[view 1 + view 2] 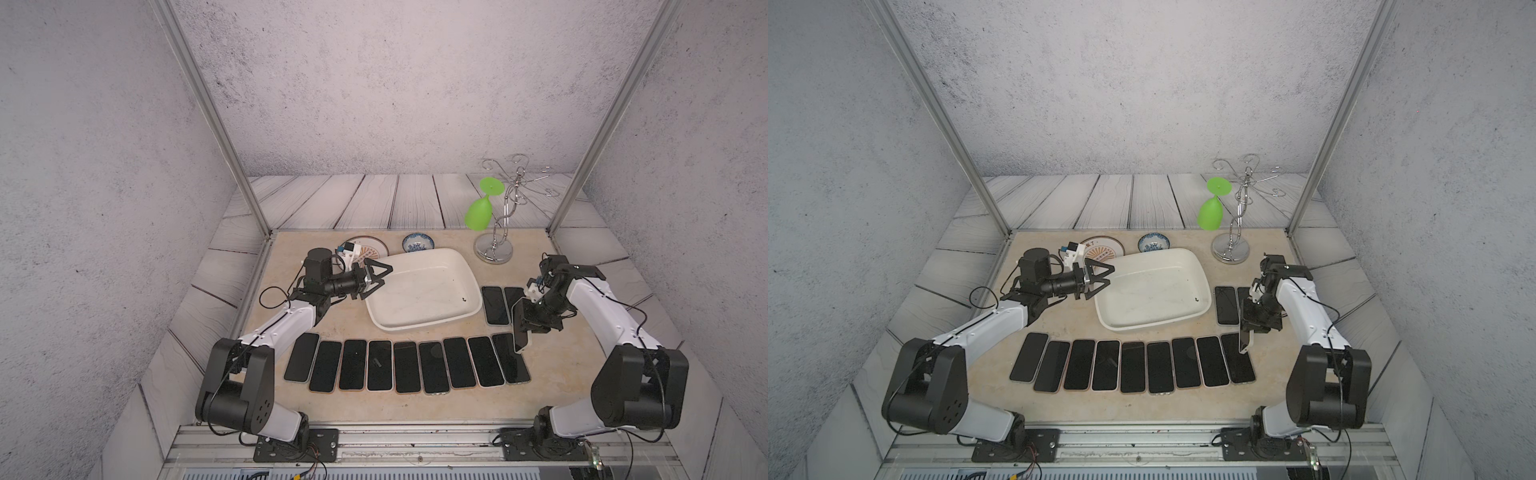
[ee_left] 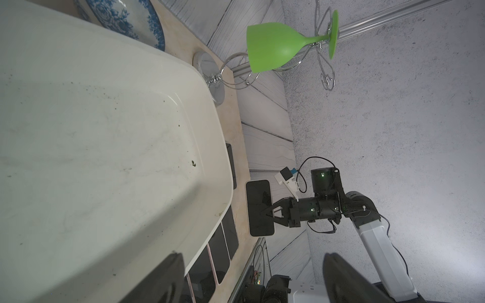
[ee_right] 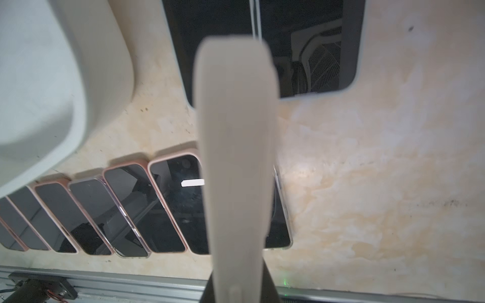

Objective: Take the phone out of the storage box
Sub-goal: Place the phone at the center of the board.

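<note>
The right gripper (image 2: pixel 266 213) clenches the phone (image 2: pixel 258 228) — lay it flat toward the worktop's (image 1: pixel 561 374) right edge, clear of the row (image 1: pixel 405 365); left gripper (image 1: pixel 387 277) gapes.

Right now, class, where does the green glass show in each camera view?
Top view: green glass hangs upside down on the chrome rack, back right.
Top view: green glass, same spot on the rack.
Left wrist: on the rack, beyond the storage box.
Right wrist: not in it.
Shared landmark: the white storage box.
</note>
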Action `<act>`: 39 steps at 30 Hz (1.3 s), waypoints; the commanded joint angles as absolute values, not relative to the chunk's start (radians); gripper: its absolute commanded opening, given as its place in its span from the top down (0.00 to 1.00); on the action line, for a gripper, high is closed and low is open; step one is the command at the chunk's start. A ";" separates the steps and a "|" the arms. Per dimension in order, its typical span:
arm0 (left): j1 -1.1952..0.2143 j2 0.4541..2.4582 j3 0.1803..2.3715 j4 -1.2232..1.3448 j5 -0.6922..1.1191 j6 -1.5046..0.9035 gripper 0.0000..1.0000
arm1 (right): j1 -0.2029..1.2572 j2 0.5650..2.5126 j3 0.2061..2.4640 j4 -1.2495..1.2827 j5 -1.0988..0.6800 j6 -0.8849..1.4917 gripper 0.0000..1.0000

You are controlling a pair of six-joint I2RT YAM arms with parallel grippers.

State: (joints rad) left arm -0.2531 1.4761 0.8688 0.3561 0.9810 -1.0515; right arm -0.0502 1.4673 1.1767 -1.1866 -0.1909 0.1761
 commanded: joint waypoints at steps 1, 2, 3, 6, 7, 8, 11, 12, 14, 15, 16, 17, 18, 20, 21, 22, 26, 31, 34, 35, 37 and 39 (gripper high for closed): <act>-0.265 1.474 0.844 0.410 1.006 -1.095 0.12 | -0.038 1.414 1.173 -1.242 -0.134 0.249 1.00; -0.270 1.470 0.838 0.409 1.004 -1.095 0.12 | -0.035 1.405 1.162 -1.245 -0.126 0.270 1.00; -0.274 1.464 0.831 0.409 0.999 -1.097 0.12 | -0.029 1.392 1.140 -1.234 -0.129 0.291 1.00; -0.293 1.454 0.817 0.412 0.991 -1.099 0.12 | 0.001 1.344 1.077 -1.219 -0.094 0.349 1.00; -0.297 1.452 0.812 0.416 0.990 -1.104 0.12 | 0.003 1.332 1.065 -1.230 -0.067 0.356 1.00; -0.302 1.450 0.808 0.421 0.987 -1.103 0.12 | 0.005 1.322 1.057 -1.250 -0.030 0.366 1.00; -0.304 1.449 0.796 0.433 0.989 -1.120 0.12 | 0.004 1.293 1.046 -1.270 0.042 0.388 1.00; -0.304 1.448 0.790 0.445 0.988 -1.130 0.12 | 0.005 1.290 1.045 -1.268 0.052 0.393 1.00; -0.307 1.447 0.781 0.460 0.988 -1.141 0.12 | 0.004 1.309 1.046 -1.279 0.119 0.415 1.00; -0.309 1.447 0.776 0.465 0.988 -1.145 0.12 | 0.005 1.327 1.050 -1.280 0.119 0.412 1.00; -0.311 1.447 0.773 0.469 0.988 -1.146 0.13 | 0.005 1.342 1.053 -1.286 0.127 0.416 1.00; -0.311 1.445 0.769 0.471 0.988 -1.150 0.12 | 0.003 1.371 1.052 -1.287 0.128 0.418 1.00; -0.313 1.445 0.766 0.478 0.988 -1.154 0.12 | 0.004 1.392 1.049 -1.279 0.115 0.414 1.00; -0.313 1.445 0.766 0.481 0.991 -1.157 0.13 | 0.004 1.427 1.046 -1.271 0.118 0.418 1.00; -0.313 1.445 0.765 0.481 0.991 -1.157 0.13 | 0.004 1.442 1.041 -1.264 0.115 0.421 1.00; -0.313 1.445 0.764 0.481 0.991 -1.157 0.13 | 0.004 1.456 1.033 -1.249 0.104 0.419 1.00; -0.313 1.450 0.757 0.481 0.991 -1.155 0.13 | 0.003 1.500 1.015 -1.210 0.088 0.416 1.00; -0.313 1.476 0.752 0.494 0.991 -1.166 0.14 | 0.005 1.521 1.011 -1.207 0.098 0.424 0.95; -0.313 1.485 0.747 0.506 0.994 -1.172 0.14 | 0.000 1.529 1.014 -1.219 0.137 0.447 0.90; -0.313 1.484 0.748 0.505 0.993 -1.169 0.14 | -0.002 1.531 1.015 -1.223 0.152 0.457 0.85; -0.313 1.485 0.750 0.493 0.992 -1.159 0.14 | -0.019 1.538 1.017 -1.229 0.170 0.466 0.81; -0.313 1.484 0.752 0.483 0.994 -1.155 0.14 | -0.033 1.542 1.017 -1.227 0.170 0.466 0.75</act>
State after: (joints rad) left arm -0.3061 1.4761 0.7570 0.4713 0.9459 -1.1183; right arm -0.0147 1.5356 1.0084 -1.1938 0.1192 0.4370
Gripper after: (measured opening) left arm 0.859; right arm 0.227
